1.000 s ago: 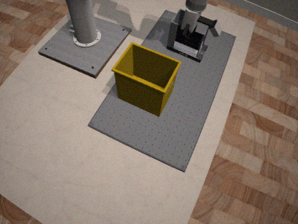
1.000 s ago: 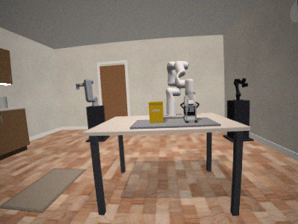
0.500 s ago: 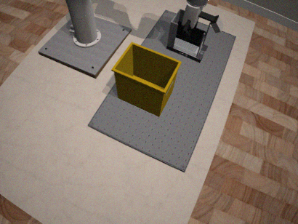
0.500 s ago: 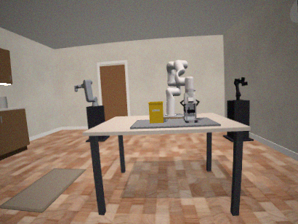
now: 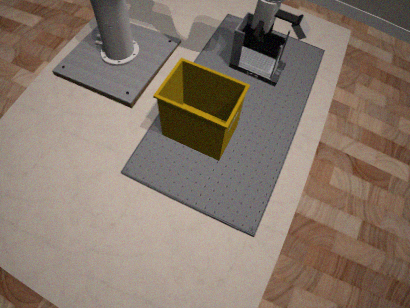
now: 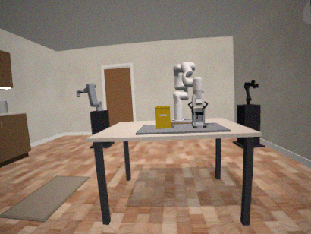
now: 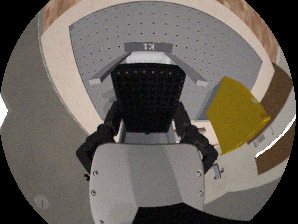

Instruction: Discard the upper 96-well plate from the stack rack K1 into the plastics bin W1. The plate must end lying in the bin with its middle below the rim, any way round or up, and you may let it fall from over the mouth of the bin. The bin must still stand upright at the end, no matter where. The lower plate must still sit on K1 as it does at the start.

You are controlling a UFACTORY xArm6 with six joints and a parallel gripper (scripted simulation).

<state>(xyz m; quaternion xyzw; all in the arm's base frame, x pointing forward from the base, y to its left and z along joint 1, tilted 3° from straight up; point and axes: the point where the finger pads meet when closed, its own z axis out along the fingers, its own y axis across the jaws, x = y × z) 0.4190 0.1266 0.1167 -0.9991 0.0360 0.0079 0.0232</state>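
clamping the black two-finger gripper (image 7: 148,137) on the upper black 96-well plate (image 5: 257,63) inside dark stack rack k1 (image 5: 239,46); only showing the finger grip from the wrist, and the open yellow plastic bin (image 5: 202,107) nearby from the top.

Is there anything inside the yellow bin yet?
No, the top view looks straight into the bin and shows only its bare yellow walls, while the claw is over at the rack.

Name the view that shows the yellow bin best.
Top view: the yellow bin shows its whole rim and open mouth. The exterior view gives only a small side face; the wrist view catches one corner.
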